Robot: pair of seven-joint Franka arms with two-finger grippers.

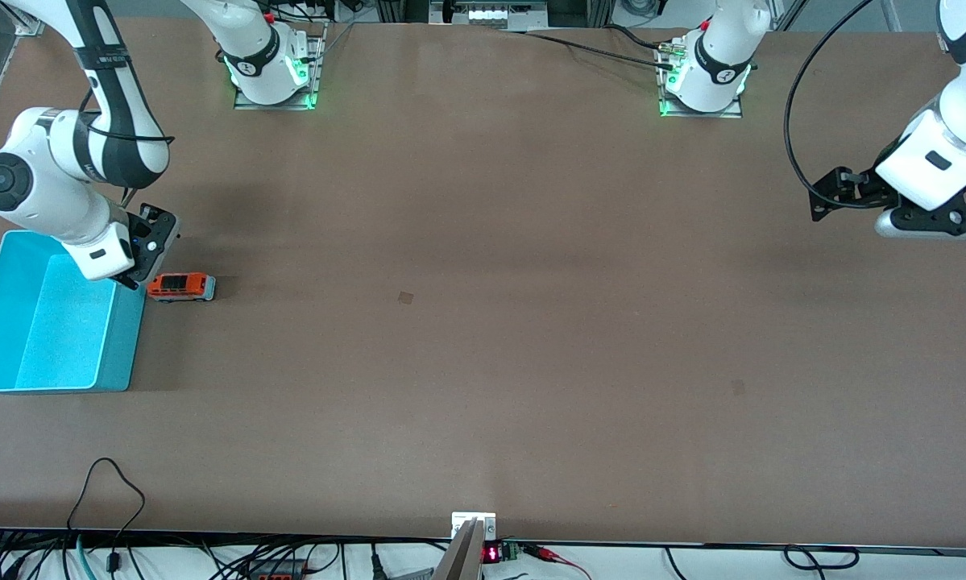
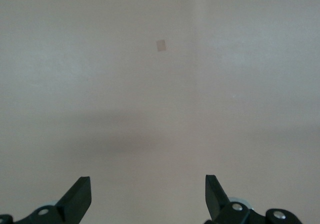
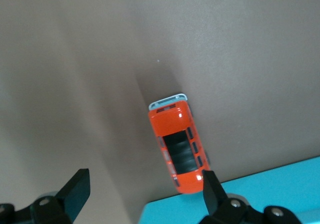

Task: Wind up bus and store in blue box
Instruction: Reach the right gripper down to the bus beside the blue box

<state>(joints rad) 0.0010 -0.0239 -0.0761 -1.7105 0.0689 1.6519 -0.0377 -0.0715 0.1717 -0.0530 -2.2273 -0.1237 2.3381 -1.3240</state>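
The orange bus (image 1: 181,287) stands on the table beside the blue box (image 1: 47,318), at the right arm's end. In the right wrist view the bus (image 3: 176,146) shows its black roof next to the blue box's rim (image 3: 250,194). My right gripper (image 1: 138,278) hangs open and empty over the box's corner, just beside the bus; in its own view the right gripper (image 3: 145,191) has one finger close to the bus's end. My left gripper (image 2: 148,196) is open and empty, waiting above bare table at the left arm's end, where it shows in the front view (image 1: 829,197).
A small dark patch (image 1: 406,298) marks the table's middle; it also shows in the left wrist view (image 2: 161,45). Cables (image 1: 104,499) lie along the table's edge nearest the front camera. The arm bases (image 1: 273,72) stand along the farthest edge.
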